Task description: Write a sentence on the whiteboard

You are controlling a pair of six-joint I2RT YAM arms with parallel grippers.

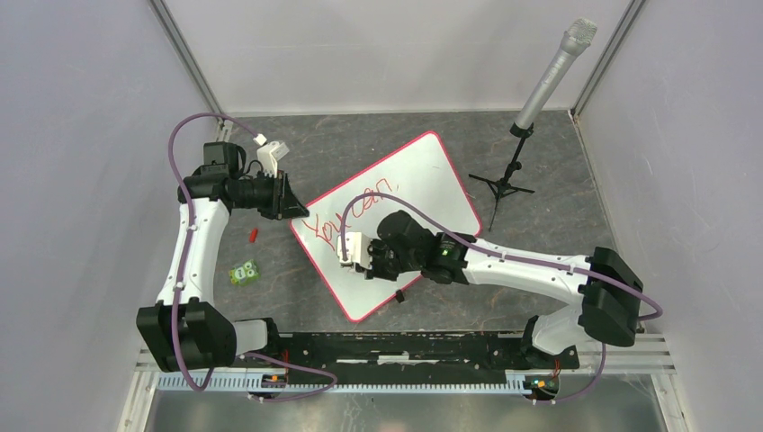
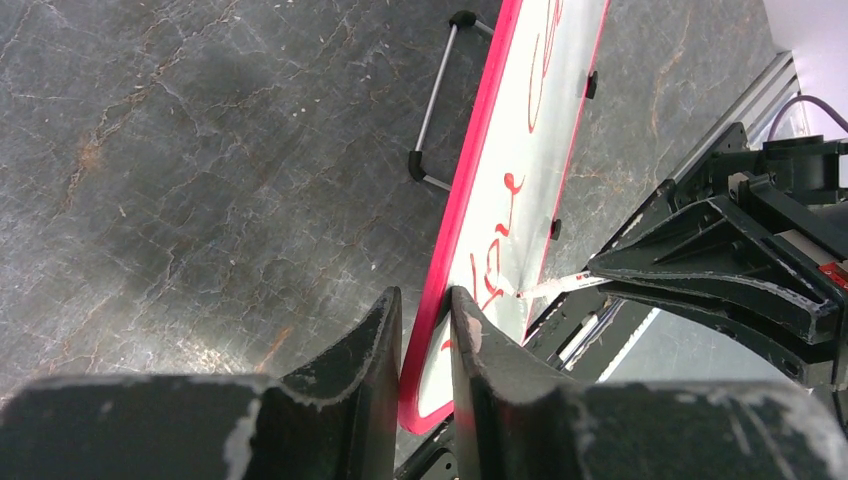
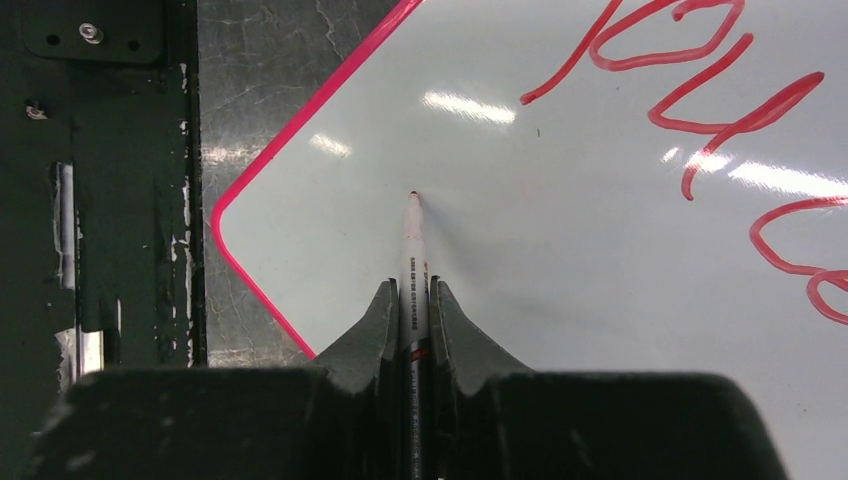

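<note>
The whiteboard (image 1: 423,180) lies tilted on the dark table, white with a thin pink-red frame. The sentence (image 1: 346,216) is red handwriting that reads "You can" in the top view; parts of its strokes (image 3: 720,110) show near my right wrist. My left gripper (image 1: 295,209) is at the board's left corner, and its jaws (image 2: 425,298) are closed on the pink edge (image 2: 440,290). My right gripper (image 1: 360,263) (image 3: 415,285) is shut on a white marker (image 3: 413,240). The marker's tip rests on bare board below the writing.
A grey microphone (image 1: 544,81) on a black tripod (image 1: 504,184) stands beyond the board's right corner. A green block (image 1: 243,272) and a small red cap (image 1: 254,235) lie left of the board. A wire bracket (image 2: 435,110) sits by the board's far edge.
</note>
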